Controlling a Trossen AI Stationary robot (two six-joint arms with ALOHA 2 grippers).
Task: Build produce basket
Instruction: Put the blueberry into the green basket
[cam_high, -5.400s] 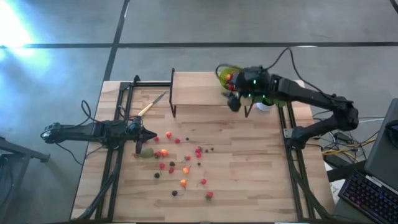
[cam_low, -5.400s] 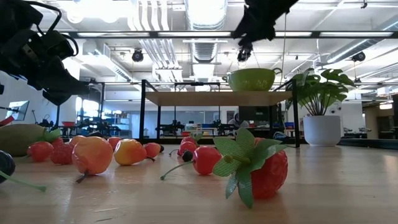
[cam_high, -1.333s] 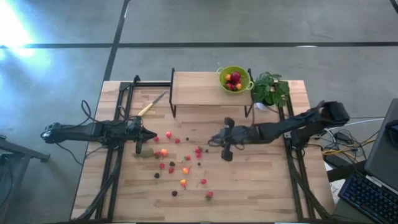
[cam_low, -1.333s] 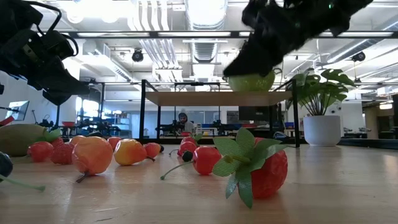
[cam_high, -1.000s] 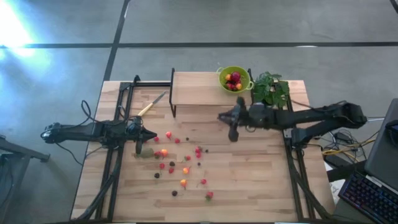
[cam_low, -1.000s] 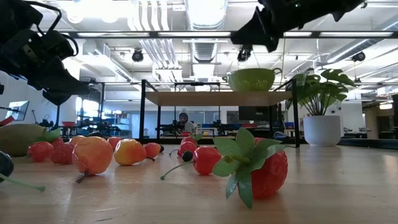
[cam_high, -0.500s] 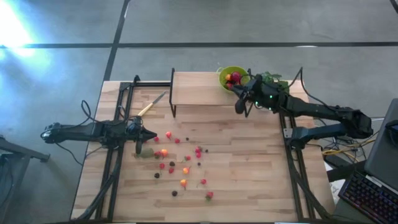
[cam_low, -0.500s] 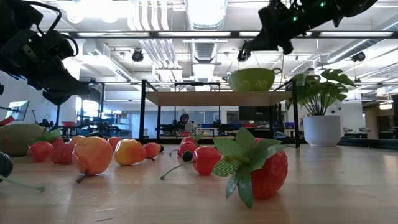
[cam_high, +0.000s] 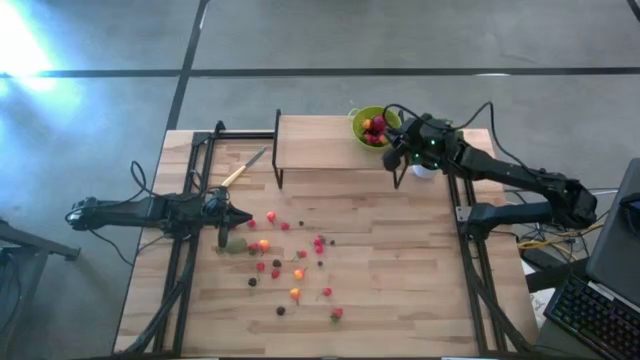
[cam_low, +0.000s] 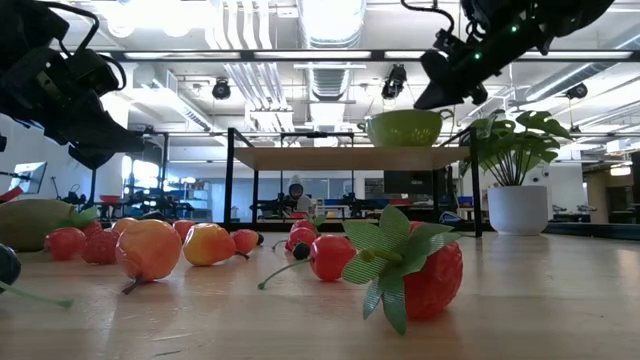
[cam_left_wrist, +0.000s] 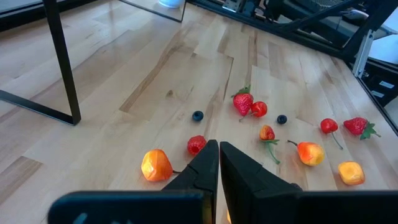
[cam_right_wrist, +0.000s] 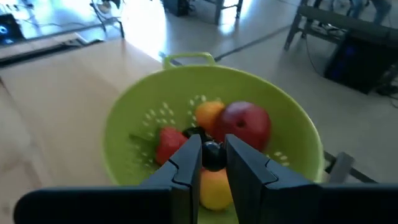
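Right gripper (cam_right_wrist: 213, 167) is up at the raised wooden shelf (cam_high: 315, 142) at the far side of the table (cam_high: 400, 290), poised just over the produce basket (cam_right_wrist: 155, 115), a lime-green colander that sits on the shelf's right end next to the potted plant (cam_low: 517, 160). Its fingers are nearly together, pinching a small dark berry (cam_right_wrist: 212, 154) between the tips, right above the basket's contents. Inside the basket: a dark red round fruit (cam_right_wrist: 246, 125), an orange one (cam_right_wrist: 208, 114), a strawberry (cam_right_wrist: 167, 143) and a yellow-orange piece partly hidden behind the fingers. In the high view the right gripper (cam_high: 393, 158) sits at the basket's near right rim; the basket (cam_high: 362, 118) shows red and orange fruit in it. Left gripper (cam_left_wrist: 219, 163) waits low over the left-centre of the table, fingers pressed together, nothing between them; high view places it (cam_high: 222, 237) just beside the brownish-green oval fruit (cam_high: 236, 244). The rest of the produce is still loose on the table: red, orange and dark berries scattered mid-table (cam_high: 296, 272), with a large strawberry (cam_low: 418, 272) nearest the low camera. A yellow-handled knife (cam_high: 242, 170) lies on the table left of the shelf, well apart from both grippers
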